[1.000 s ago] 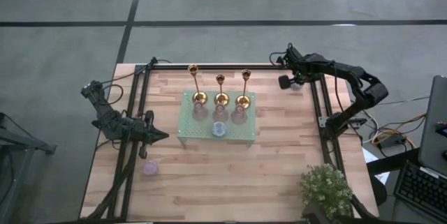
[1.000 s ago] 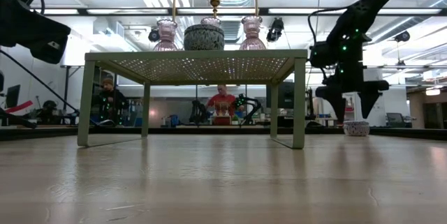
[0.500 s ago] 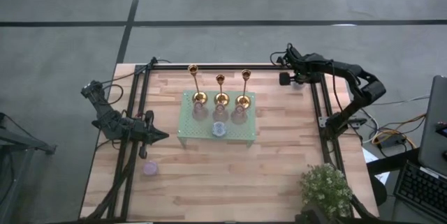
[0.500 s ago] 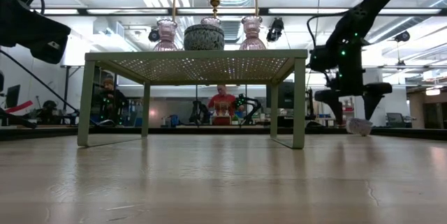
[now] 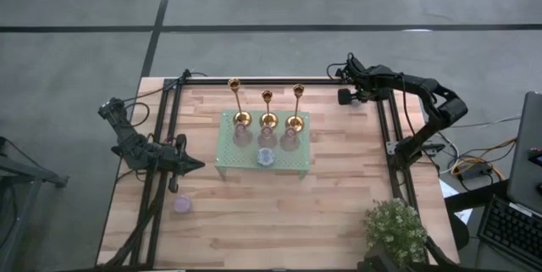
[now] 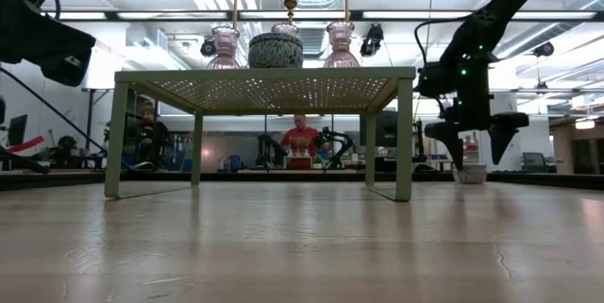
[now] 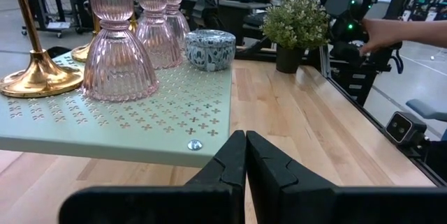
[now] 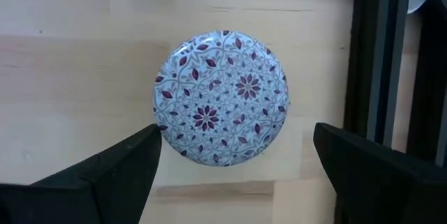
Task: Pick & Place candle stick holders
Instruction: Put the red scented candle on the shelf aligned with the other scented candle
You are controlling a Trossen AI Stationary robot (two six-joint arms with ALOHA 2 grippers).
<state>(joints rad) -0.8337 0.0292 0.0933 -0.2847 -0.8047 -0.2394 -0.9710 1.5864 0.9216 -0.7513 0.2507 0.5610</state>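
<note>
Three gold candle stick holders (image 5: 268, 109) stand upright by their round bases in a row along the far side of a pale green perforated stand (image 5: 229, 167); their stems rise past the top of the low view (image 6: 291, 1). My right gripper (image 8: 237, 135) hangs open, pointing down, at the table's far right corner (image 5: 345, 97). Its fingers straddle a small round white piece with a purple flower pattern (image 8: 223, 97), which lies flat on the table (image 6: 469, 173), and stay above it. My left gripper (image 7: 244, 161) is shut and empty at the stand's left (image 5: 191, 164).
Pink glass holders (image 7: 115, 49) and a blue patterned bowl (image 7: 209, 48) share the stand. A lavender piece (image 5: 182, 204) lies near left, a potted plant (image 5: 395, 230) near right. Black rails (image 5: 385, 128) run along both sides. A person's hand (image 7: 398, 32) holds a separate black arm near the plant.
My right gripper has rolled a little about its own pointing line while staying over the far right corner. The patterned piece beneath it tipped briefly, then settled flat, a little aside from where it lay.
</note>
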